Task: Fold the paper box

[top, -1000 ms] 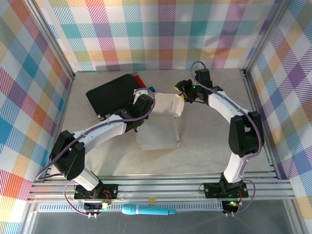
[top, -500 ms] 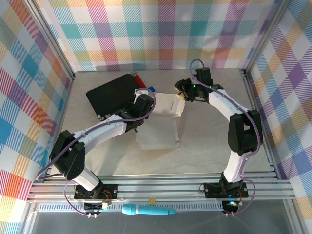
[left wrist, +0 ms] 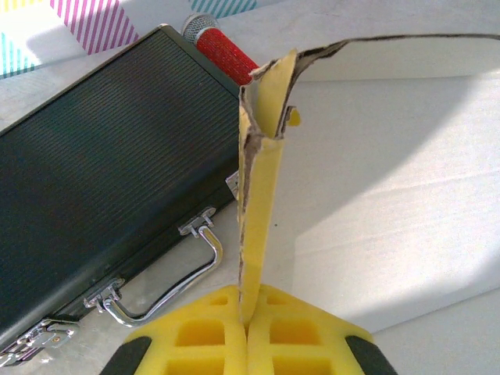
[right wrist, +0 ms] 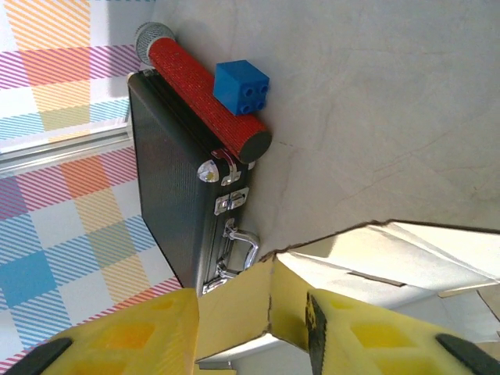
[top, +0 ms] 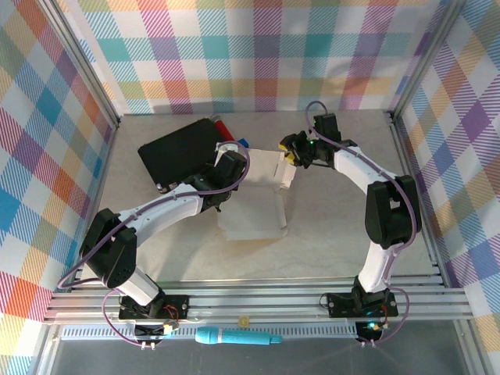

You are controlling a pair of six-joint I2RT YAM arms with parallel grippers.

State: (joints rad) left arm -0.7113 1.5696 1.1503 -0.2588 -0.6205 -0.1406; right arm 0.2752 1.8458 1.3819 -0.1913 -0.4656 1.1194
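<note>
A pale tabletop is seen. Laid on it are a black case, a red cylinder along the case's edge, a blue block, and the paper box.

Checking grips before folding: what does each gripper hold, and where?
The left gripper pinches the paper box by an upright flap's edge. The right gripper straddles another flap; grip unclear.

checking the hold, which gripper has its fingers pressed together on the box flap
The left gripper: its yellow fingers meet on an upright flap of the paper box. The right gripper has its fingers apart, a flap between them.
</note>
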